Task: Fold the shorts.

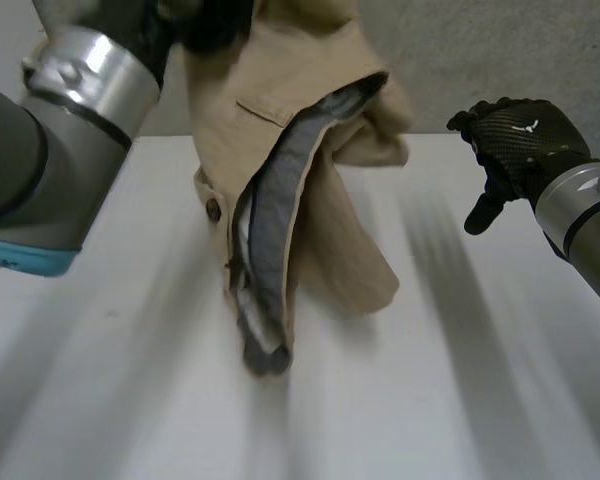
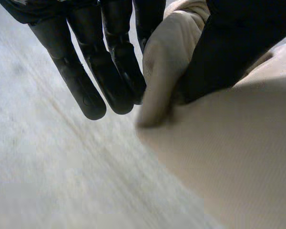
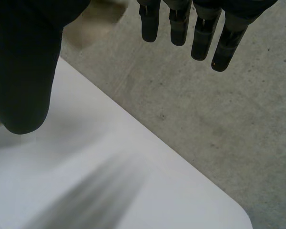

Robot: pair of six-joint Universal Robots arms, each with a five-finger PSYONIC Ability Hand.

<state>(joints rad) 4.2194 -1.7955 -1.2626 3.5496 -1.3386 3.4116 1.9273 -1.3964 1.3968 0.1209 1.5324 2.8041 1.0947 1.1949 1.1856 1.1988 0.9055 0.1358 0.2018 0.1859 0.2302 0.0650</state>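
One pair of shorts (image 1: 320, 200) is hung from the left hand (image 2: 117, 52), cloth pinched between thumb and fingers, low end hanging free above the table (image 1: 460, 400). Right hand (image 1: 520, 140) is held apart beside it, fingers straight, empty. Likely next: a free edge should be taken there so the cloth is laid flat. Two hands, one table.

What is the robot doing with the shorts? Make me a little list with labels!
shorts: tan with grey lining, hanging over the table
left hand: pinching the cloth between fingers and thumb, holding it up
right hand: open, holding nothing, apart from the shorts
button: on the waistband
folded: not yet
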